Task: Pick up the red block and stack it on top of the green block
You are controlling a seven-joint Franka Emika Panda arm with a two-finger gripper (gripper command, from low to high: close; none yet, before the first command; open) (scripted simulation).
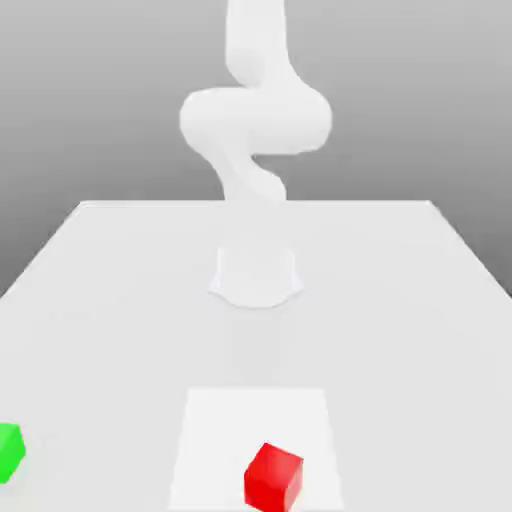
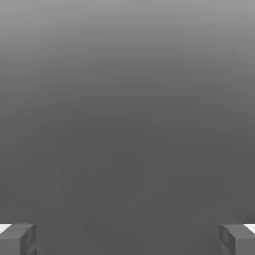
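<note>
red block (image 1: 273,477) sits near table's front edge on paler square patch (image 1: 210,440), rotated off square. green block (image 1: 9,451) well apart, at exterior view's left edge, partly cropped. we see gripper (image 2: 127,239) fingertips spread wide, nothing between. we judge risk: pads meeting rotated cube on corners, nudging it aside; green block possibly awkward reach.
</note>
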